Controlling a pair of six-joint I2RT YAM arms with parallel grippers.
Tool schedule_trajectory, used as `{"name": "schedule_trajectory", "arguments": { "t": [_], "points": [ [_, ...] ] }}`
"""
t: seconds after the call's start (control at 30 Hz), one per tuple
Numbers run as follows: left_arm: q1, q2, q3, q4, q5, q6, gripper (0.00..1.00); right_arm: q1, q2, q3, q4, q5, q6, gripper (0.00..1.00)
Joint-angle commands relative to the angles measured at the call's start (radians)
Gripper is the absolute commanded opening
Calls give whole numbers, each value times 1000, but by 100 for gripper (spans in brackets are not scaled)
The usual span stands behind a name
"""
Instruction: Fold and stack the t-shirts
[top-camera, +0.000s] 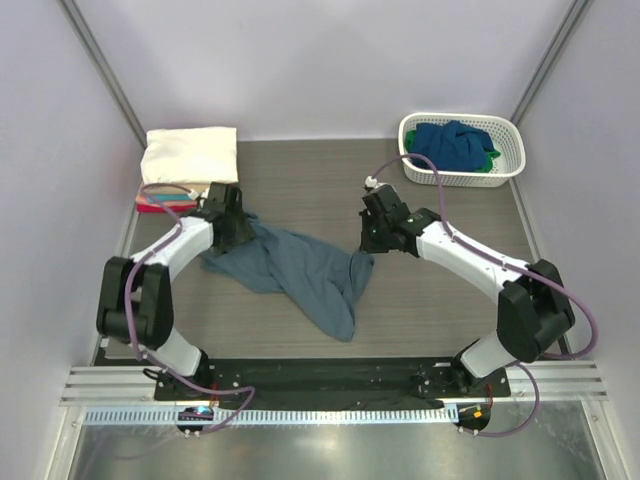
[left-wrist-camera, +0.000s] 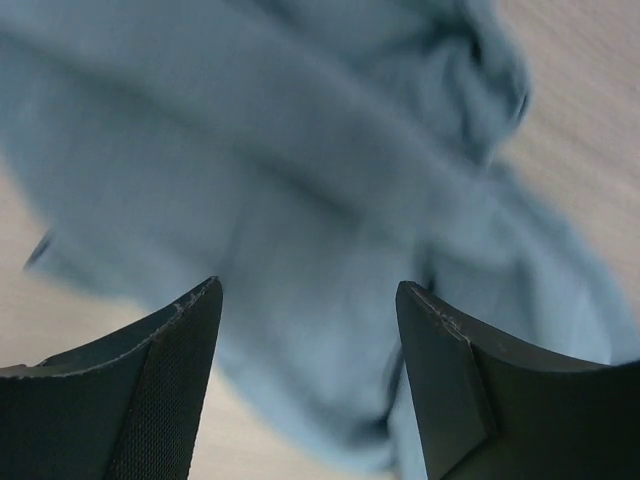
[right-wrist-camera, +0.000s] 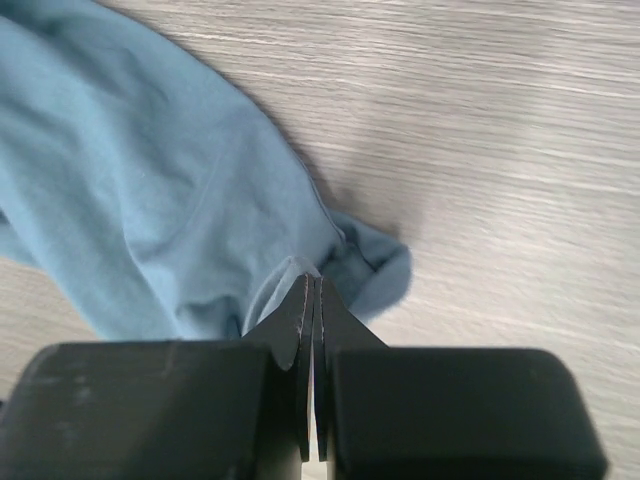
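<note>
Slate-blue cotton t-shirt lies crumpled and unfolded across the middle of the desk, a creased diagonal heap running from the far left towards the near centre. Its right corner is pinched between the closed fingers of the right hand, where a small fold of hem rises into the tips. The left hand hangs over the shirt's upper left part with its fingers spread apart and nothing between them; the cloth below it is blurred. Both arms reach forward from their bases with elbows bent outward and forearms angled in towards the shirt. A folded cream t-shirt sits at the far left corner, with folded red and teal cloth just beside it at the desk's left edge. At the far right stands a white lattice basket holding a dark blue t-shirt and a bit of green cloth. The desk top is grey wood grain, closed in by pale walls with metal posts in the corners.
</note>
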Motion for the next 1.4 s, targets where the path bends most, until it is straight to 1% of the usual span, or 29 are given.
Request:
{"name": "schedule_trajectory", "arguments": {
  "t": [0.0,0.03,0.1,0.23,0.3,0.33,0.4,0.43,0.5,0.53,0.6,0.63,0.77,0.8,0.87,0.9,0.93,1.0,1.03,1.1,1.13,1.17,1.2,1.23,1.27,1.3,1.33,1.37],
  "points": [
    [8,87,101,105,-62,-61,72,-16,-80,-39,-6,13,-18,1],
    [8,101,139,102,-64,-67,72,-17,-91,-55,-8,10,-21,1],
    [8,117,156,107,-93,-78,74,-22,-120,-67,-9,-4,-26,1],
    [10,160,189,98,-145,-75,81,-36,-154,-98,-12,-21,-34,1],
    [11,178,193,101,-136,-84,81,-37,-159,-102,-11,-22,-43,1],
    [11,195,192,111,-130,-89,73,-49,-159,-102,-14,-27,-46,1],
    [11,212,189,121,-110,-101,62,-65,-157,-104,-12,-28,-57,1],
    [11,227,189,124,-95,-104,49,-75,-156,-104,-14,-38,-61,1],
    [10,235,189,127,-76,-93,39,-115,-151,-104,-11,-53,-75,1],
    [10,241,192,131,-50,-87,28,-132,-147,-104,-8,-61,-83,1],
    [8,253,206,125,-41,-66,12,-180,-142,-102,-4,-75,-90,1],
    [8,250,212,113,-41,-60,0,-197,-142,-98,-3,-108,-92,1],
    [7,137,233,55,-77,-38,0,-278,-147,-63,-3,-127,-71,1],
    [2,53,236,17,-85,-35,0,-311,-147,-41,-4,-121,-69,1],
    [-4,-61,233,-29,-108,-29,0,-351,-145,-18,-4,-116,-58,1],
    [-4,-178,227,-55,-110,-29,0,-376,-148,0,-9,-113,-54,1],
    [-6,-237,220,-115,-111,-32,0,-425,-151,6,-11,-108,-51,1],
    [-12,-367,169,-177,-105,-53,0,-474,-171,7,-12,-93,-37,1],
    [-13,-489,140,-236,-99,-66,0,-518,-177,-1,-14,-47,-32,1],
    [-25,-626,45,-340,-70,-127,0,-552,-191,-24,-14,-27,-23,1],
    [-29,-752,10,-371,-46,-182,0,-581,-191,-32,-14,-10,-23,1],
    [-32,-809,-26,-405,-21,-210,0,-592,-190,-39,-11,2,-21,1],
    [-36,-861,-108,-472,4,-245,2,-597,-185,-55,-9,16,-14,1],
    [-38,-923,-147,-503,75,-274,7,-602,-173,-59,-6,22,-12,1],
    [-39,-1020,-188,-537,111,-299,12,-649,-165,-64,-4,25,-11,1],
    [-38,-1082,-246,-609,145,-346,19,-663,-157,-67,-3,24,0,1],
    [-39,-1136,-270,-641,166,-366,36,-675,-148,-70,-3,21,3,1],
    [-39,-1235,-276,-678,185,-379,42,-688,-145,-70,0,7,6,1]
  ]
}}
